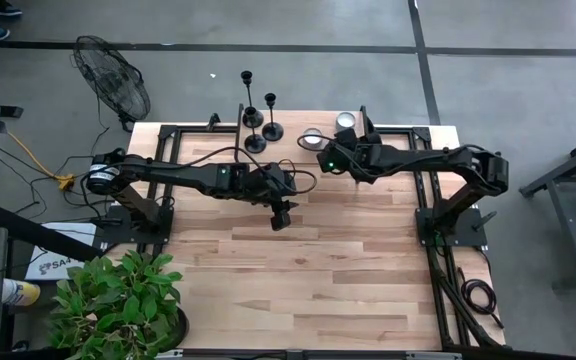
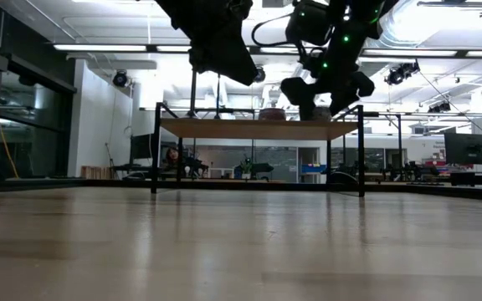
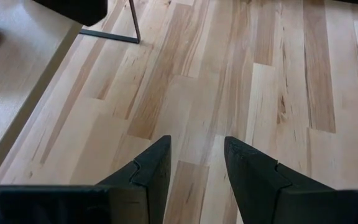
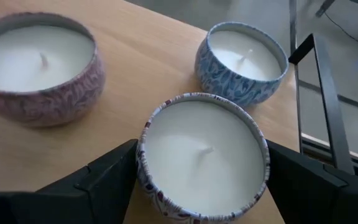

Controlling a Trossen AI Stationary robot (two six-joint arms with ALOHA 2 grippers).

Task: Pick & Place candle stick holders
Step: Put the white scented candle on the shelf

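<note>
Seen from overhead, a pale wooden bench [image 1: 298,270] fills the centre of the frame, with two dark robot arms reaching in from the left and right. Three slim black candle stick holders [image 1: 256,120] stand upright in a tight cluster at the top edge of the bench, a little left of centre; the tallest [image 1: 247,98] is farthest up the frame, and a shorter one [image 1: 271,118] is to its right.

The left gripper [image 1: 281,217] hangs above bare wood near the middle of the frame, below and slightly right of the holders and well apart from them. In the left wrist view its fingers [image 3: 148,171] stand apart with only bench planks showing between them.

The right gripper [image 1: 340,152] is at the top of the bench, right of centre. In the right wrist view its fingers [image 4: 104,177] are clamped on either side of a round tin candle [image 4: 202,155] with white wax and a patterned rim. Two more tin candles sit near it on the bench: a pinkish one [image 4: 37,65] at the upper left of that frame and a blue-patterned one [image 4: 241,61] at the upper right.

A floor fan [image 1: 113,78] stands at the upper left of the overhead frame, and a leafy potted plant [image 1: 118,305] at the lower left.
</note>
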